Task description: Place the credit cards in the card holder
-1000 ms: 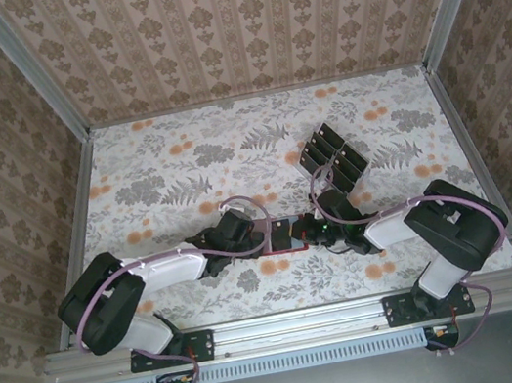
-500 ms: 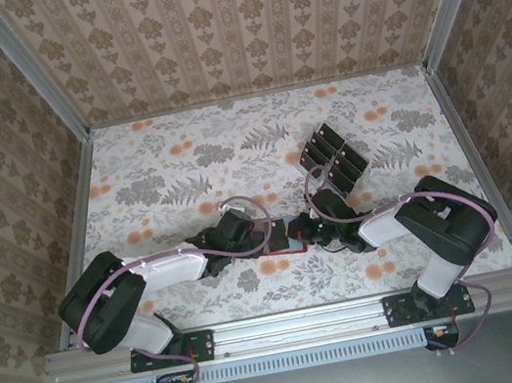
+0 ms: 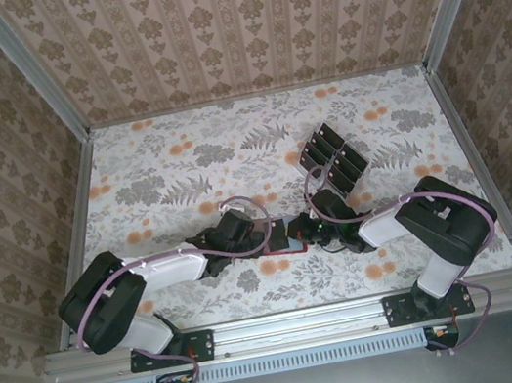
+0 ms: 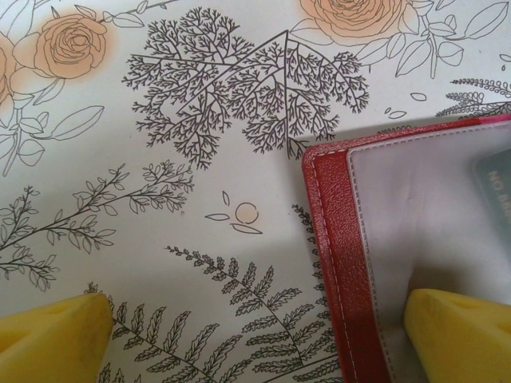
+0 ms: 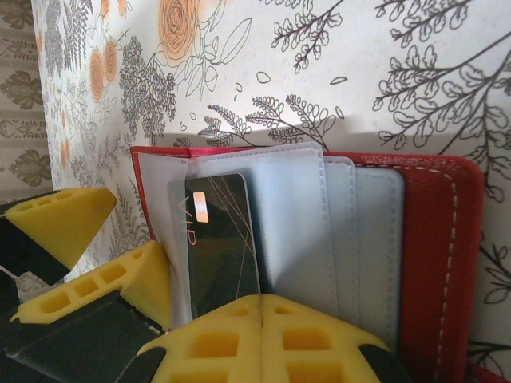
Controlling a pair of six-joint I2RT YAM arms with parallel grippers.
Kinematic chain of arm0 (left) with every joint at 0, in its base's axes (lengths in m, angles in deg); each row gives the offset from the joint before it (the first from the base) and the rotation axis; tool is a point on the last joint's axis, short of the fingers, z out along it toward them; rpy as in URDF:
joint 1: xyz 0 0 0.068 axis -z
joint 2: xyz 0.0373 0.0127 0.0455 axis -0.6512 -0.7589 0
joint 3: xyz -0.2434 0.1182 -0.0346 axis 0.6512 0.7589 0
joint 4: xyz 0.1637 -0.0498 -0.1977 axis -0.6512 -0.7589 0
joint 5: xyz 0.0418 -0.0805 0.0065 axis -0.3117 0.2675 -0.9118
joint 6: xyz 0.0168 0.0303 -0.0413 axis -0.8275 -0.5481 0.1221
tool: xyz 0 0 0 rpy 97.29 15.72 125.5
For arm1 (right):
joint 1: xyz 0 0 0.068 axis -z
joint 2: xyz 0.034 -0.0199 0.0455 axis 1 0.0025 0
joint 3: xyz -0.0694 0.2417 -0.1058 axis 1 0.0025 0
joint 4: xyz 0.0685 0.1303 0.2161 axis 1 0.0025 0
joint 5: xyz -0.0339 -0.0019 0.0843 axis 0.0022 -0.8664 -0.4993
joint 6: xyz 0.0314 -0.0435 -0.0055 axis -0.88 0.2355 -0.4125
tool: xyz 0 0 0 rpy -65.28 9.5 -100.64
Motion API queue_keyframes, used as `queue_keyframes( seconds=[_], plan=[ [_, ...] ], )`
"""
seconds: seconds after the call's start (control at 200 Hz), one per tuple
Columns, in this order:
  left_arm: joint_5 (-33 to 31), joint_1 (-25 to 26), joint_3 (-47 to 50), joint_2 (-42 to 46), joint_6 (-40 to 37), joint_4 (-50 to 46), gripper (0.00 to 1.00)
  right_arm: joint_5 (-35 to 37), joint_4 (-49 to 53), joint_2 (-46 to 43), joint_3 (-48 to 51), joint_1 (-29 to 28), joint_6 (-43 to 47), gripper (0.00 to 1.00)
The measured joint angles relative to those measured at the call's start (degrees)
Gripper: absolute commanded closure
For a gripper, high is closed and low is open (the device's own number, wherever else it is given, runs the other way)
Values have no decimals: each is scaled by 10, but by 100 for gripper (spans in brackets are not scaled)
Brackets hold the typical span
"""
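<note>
Two arms reaching low, tips almost nose to nose.

The left arm (image 3: 165, 267), a black shoulder block with a white forearm shell and a looping lilac cable, stretches rightward and sits low. The left pincer (image 3: 265, 240) is spread wide, with its yellow foam fingertips (image 4: 56, 335) at opposite bottom corners of its wrist view. The right arm (image 3: 391, 224), of the same build, reaches leftward to meet it. The right pincer (image 3: 301, 231) is pressed together, its yellow pads (image 5: 215, 343) meeting along a straight seam with no gap.
</note>
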Motion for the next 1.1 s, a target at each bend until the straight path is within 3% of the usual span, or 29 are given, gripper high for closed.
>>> queue_keyframes(
  seconds=[1.1],
  plan=[
    [0, 0, 0, 0, 0, 2, 0, 6, 5, -4, 0, 9, 2, 100]
  ],
)
